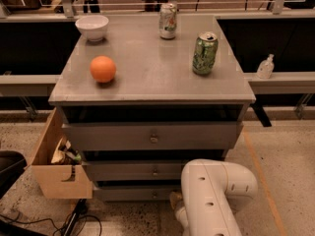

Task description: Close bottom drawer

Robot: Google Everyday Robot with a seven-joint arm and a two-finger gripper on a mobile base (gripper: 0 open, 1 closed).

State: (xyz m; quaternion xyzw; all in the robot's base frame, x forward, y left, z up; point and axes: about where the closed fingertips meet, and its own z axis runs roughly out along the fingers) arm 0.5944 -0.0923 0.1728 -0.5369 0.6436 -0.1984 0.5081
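Gripper (175, 204) sits low by the bottom drawer (129, 193), half hidden behind arm (212, 193)

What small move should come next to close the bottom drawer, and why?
Probably push the front of the bottom drawer straight in: a dark gap above it suggests it stands out, and the gripper sits low beside it, under the white arm.

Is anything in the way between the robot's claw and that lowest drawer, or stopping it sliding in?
Nothing visible. The gripper, mostly hidden behind the white arm, sits low, right by the bottom drawer front. The cardboard box is off to the left, not in front.
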